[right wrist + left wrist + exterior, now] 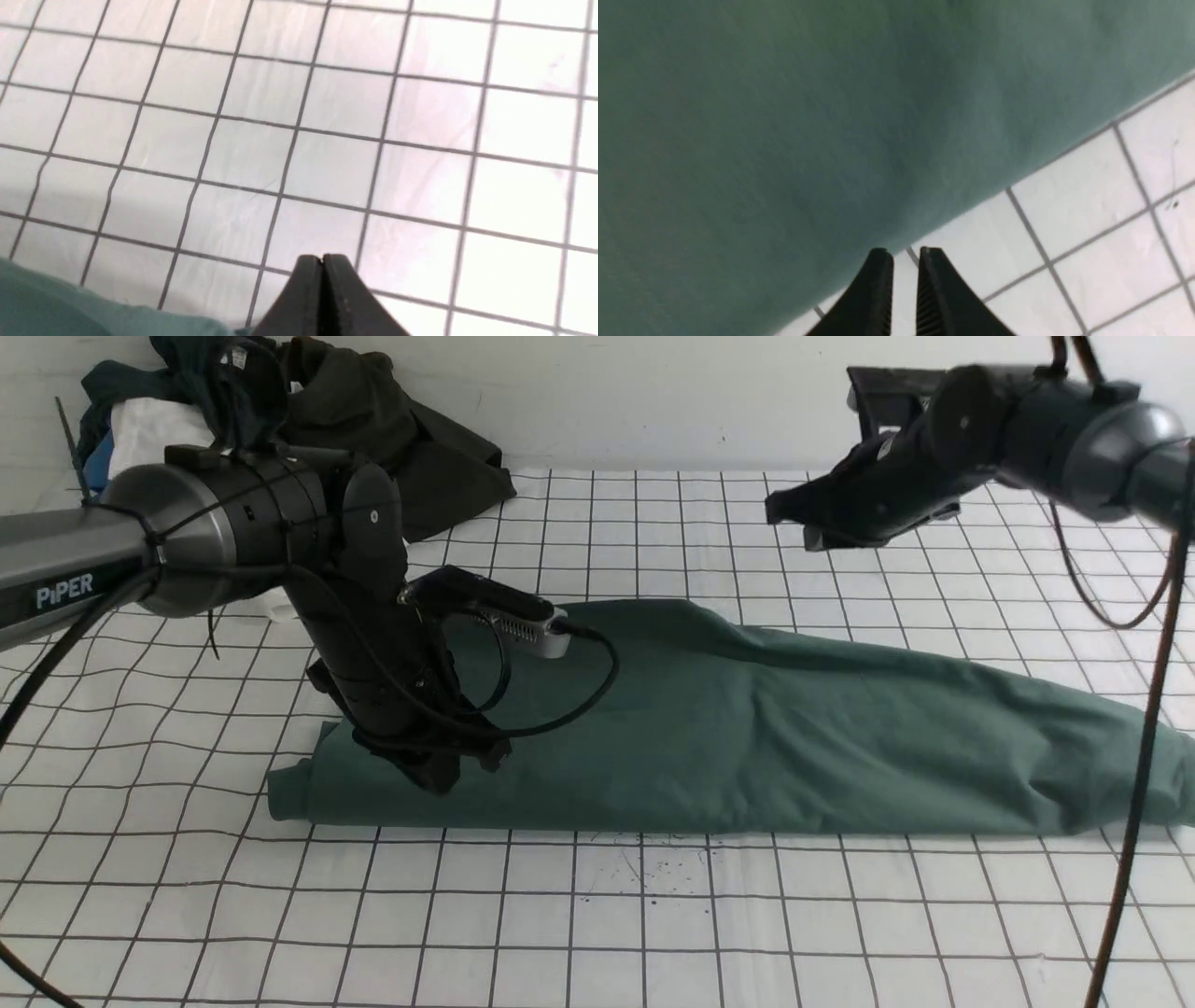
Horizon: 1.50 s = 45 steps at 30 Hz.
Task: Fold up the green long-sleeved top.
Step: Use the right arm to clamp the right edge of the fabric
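The green long-sleeved top (794, 737) lies folded into a long band across the white gridded table. My left gripper (439, 779) points down onto its left end, near the front edge. In the left wrist view its jaws (906, 254) stand nearly together at the top's (784, 116) edge, with a thin slit of white table cover between them. Whether they pinch cloth I cannot tell. My right gripper (789, 523) hangs in the air at the back right, shut and empty (322, 256), with a corner of the top (46, 308) below it.
A pile of dark garments (373, 420) with white cloth (154, 429) and a bit of blue (98, 457) sits at the back left by the wall. The gridded table cover (597, 915) spreads in front of the top. Cables hang from both arms.
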Each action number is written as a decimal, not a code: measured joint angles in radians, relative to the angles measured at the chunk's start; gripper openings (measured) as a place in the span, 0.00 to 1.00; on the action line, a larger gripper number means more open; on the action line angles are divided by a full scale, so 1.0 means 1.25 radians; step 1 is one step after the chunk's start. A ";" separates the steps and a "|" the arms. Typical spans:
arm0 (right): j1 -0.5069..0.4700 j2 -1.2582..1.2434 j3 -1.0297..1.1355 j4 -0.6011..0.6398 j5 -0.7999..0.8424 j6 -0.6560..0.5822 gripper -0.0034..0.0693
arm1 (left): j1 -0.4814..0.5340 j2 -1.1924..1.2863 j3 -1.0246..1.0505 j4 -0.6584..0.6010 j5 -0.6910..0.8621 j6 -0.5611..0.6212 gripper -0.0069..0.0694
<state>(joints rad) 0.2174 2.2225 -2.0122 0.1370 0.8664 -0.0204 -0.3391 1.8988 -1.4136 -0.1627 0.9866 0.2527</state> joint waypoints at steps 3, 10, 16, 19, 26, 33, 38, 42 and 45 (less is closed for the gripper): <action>-0.006 -0.032 -0.027 -0.033 0.181 -0.050 0.03 | 0.000 -0.022 0.005 0.008 -0.027 -0.001 0.18; -0.101 -0.118 0.153 -0.048 0.249 -0.067 0.03 | 0.012 -0.064 0.098 0.103 -0.131 -0.085 0.18; -0.253 -0.146 0.451 -0.057 0.060 -0.035 0.03 | 0.074 -0.052 0.240 0.180 -0.276 -0.220 0.18; -0.313 -0.150 0.492 -0.030 -0.009 -0.005 0.03 | 0.093 -0.052 0.254 0.186 -0.286 -0.241 0.18; -0.370 -0.259 0.478 -0.011 -0.030 -0.026 0.03 | 0.095 -0.148 0.258 0.201 -0.289 -0.246 0.18; -0.377 -0.405 0.469 0.018 0.067 -0.102 0.12 | 0.095 -0.438 0.258 0.184 -0.273 -0.246 0.18; -0.382 -0.370 0.529 -0.064 0.081 -0.051 0.41 | 0.095 -0.617 0.258 0.163 -0.185 -0.184 0.18; -0.385 -0.321 0.569 -0.147 0.058 0.083 0.67 | 0.095 -0.683 0.259 0.162 -0.099 -0.143 0.18; -0.385 -0.274 0.576 -0.137 0.045 0.118 0.77 | 0.095 -0.691 0.260 0.160 -0.087 -0.135 0.18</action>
<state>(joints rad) -0.2638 1.8804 -1.2924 -0.0344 0.9221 0.1270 -0.2200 1.0351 -1.0882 0.0374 0.8778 0.0845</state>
